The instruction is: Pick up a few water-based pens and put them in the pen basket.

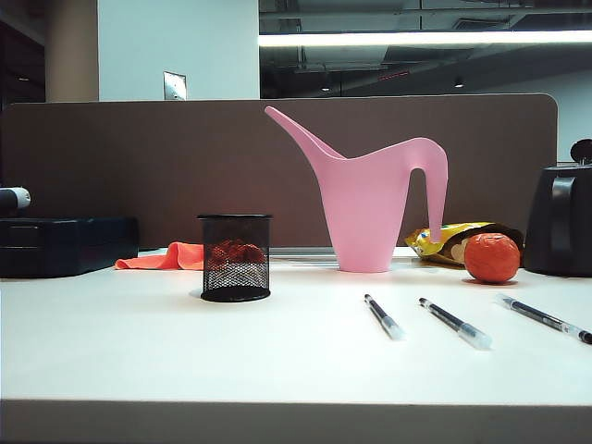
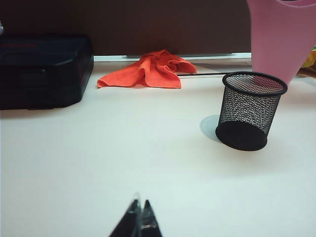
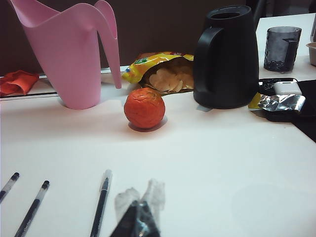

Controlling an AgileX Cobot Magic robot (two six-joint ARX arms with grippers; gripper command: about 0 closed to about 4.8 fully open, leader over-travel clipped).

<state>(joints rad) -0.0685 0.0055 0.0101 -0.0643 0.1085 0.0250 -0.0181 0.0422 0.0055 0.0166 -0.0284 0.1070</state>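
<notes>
Low over table, left end effector closed, right end effector closed

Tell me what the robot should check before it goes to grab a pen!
1. Three slim black pens with clear caps lying free on the white table, apart from each other: ok.
2. Small black wire-mesh pen basket upright, mouth open: ok.
3. Basket empty: cannot tell from the exterior view; nothing shows inside it in the left wrist view.
4. Right gripper ready to grab: not ok, its jaws are shut and hold nothing.
5. Left gripper out of the way, low over bare table: ok, jaws shut.
6. Round orange ball and tall pink plastic watering can clear of the pens: ok, both stand behind them.
</notes>
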